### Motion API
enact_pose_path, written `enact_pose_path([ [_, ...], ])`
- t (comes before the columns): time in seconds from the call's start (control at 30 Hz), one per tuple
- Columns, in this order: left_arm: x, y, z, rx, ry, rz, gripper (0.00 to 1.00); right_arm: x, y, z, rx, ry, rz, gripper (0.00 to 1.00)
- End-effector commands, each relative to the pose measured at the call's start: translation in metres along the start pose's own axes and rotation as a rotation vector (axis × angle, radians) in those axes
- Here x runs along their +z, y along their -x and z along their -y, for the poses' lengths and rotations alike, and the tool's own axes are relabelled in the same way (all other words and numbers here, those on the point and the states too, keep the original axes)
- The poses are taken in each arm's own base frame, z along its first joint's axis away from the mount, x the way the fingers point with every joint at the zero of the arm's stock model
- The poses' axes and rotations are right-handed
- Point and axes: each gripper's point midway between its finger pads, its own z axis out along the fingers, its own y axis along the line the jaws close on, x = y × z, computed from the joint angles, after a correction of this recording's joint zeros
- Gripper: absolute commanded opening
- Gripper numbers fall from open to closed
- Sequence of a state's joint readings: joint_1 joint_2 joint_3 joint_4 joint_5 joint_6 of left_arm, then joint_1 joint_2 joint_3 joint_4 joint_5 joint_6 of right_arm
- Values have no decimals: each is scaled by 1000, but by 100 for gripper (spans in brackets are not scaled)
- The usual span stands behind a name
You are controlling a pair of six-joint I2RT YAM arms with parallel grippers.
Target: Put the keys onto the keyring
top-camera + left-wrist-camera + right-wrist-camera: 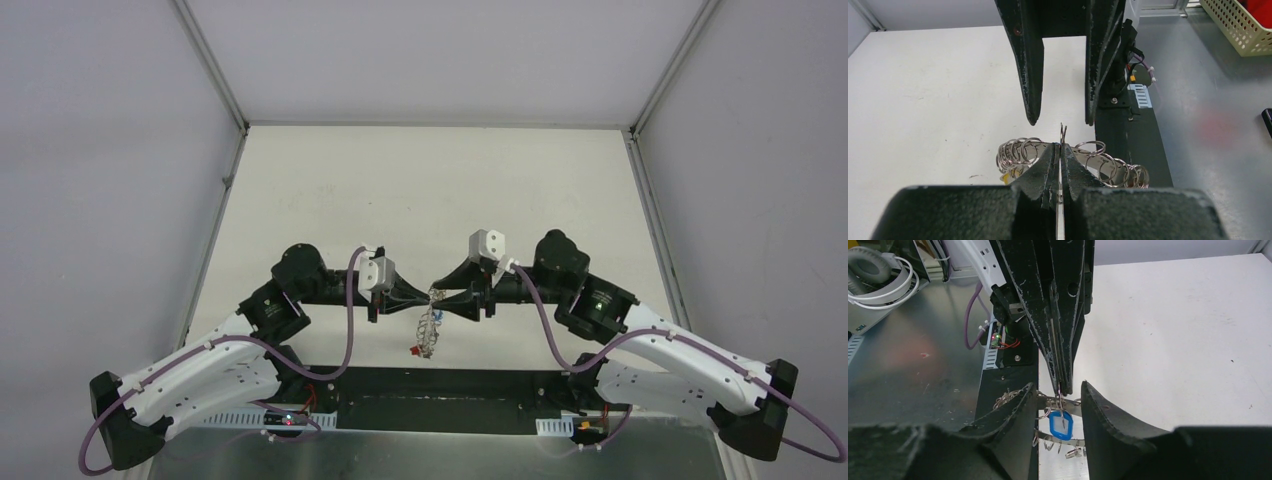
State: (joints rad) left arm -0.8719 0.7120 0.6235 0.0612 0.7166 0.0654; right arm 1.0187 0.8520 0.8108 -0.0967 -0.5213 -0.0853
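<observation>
My left gripper (1061,150) is shut on a thin edge of the metal keyring (1108,165), which carries several small split rings and hangs below the jaws. In the top view the bunch (430,322) dangles between both grippers. A blue-tagged key (1061,425) hangs just under the left gripper's tip (1063,389). A bit of yellow tag (1008,177) shows by the rings on the left. My right gripper (1057,385) is open, its fingers on either side of the left gripper's tip and holding nothing. It also shows in the left wrist view (1062,120).
A red tag (414,350) hangs at the bottom of the bunch. The black base plate (440,395) lies under the grippers. The white table (430,190) stretches beyond. A perforated basket (1238,25) and headphones (875,275) sit off the table.
</observation>
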Motion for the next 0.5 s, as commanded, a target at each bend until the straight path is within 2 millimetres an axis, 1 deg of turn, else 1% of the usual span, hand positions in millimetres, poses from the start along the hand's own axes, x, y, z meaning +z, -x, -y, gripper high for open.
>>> enact_pose_path([
  [0.0, 0, 30, 8, 101, -37, 98, 0, 2, 9, -6, -52, 44, 57, 44],
  [0.1, 0, 30, 8, 101, -36, 100, 0, 2, 2, -9, -46, 60, 45, 46],
  [0.2, 0, 30, 8, 99, -34, 98, 0, 3, -5, -11, -36, 70, 32, 44],
  [0.23, 0, 30, 8, 99, -34, 99, 0, 3, -6, -11, -35, 71, 31, 42],
  [0.27, 0, 30, 8, 99, -33, 99, 0, 3, -8, -10, -35, 67, 30, 39],
  [0.3, 0, 31, 8, 98, -34, 100, 0, 2, -8, -9, -35, 59, 31, 33],
  [0.33, 0, 31, 8, 98, -33, 101, 0, 2, -8, -8, -35, 53, 33, 29],
  [0.37, 0, 30, 8, 98, -34, 99, 0, 2, -9, -7, -39, 47, 34, 27],
  [0.4, 0, 30, 8, 99, -34, 101, 0, 1, -9, -7, -44, 42, 36, 23],
  [0.47, 0, 30, 8, 98, -34, 100, 0, 0, -7, -5, -55, 29, 47, 11],
])
